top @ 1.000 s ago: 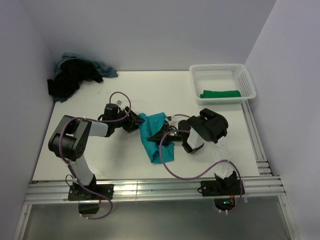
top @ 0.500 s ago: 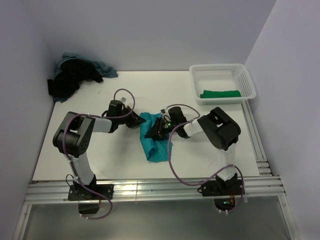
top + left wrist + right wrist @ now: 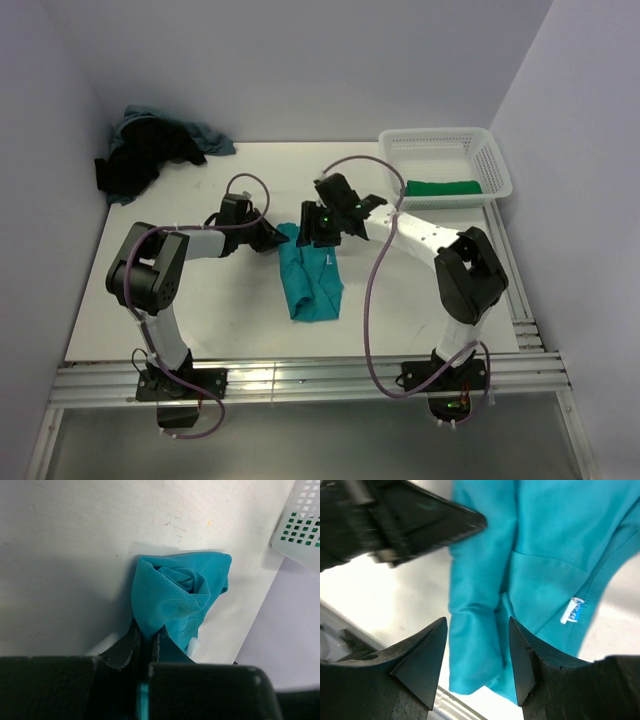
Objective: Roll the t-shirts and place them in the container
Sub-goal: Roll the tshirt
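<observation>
Teal t-shirt [image 3: 311, 282] lies mid-frame on tabletop [image 3: 200, 310], folded narrow. Left hand [image 3: 278, 240] pinching its upper-left edge. Right hand [image 3: 312, 232] spread wide over top end, possibly not touching. Green t-shirt [image 3: 440, 187] in basket [image 3: 445, 140], upper right.

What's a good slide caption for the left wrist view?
Left gripper shut on a fold of the teal t-shirt, white basket at upper right.

White table [image 3: 215, 310] bearing: white lattice basket [image 3: 497, 172]; teal t-shirt [image 3: 312, 285] left of basket, nearer the front edge; heap of black and dusty-blue t-shirts [image 3: 148, 155] far left of basket.
</observation>
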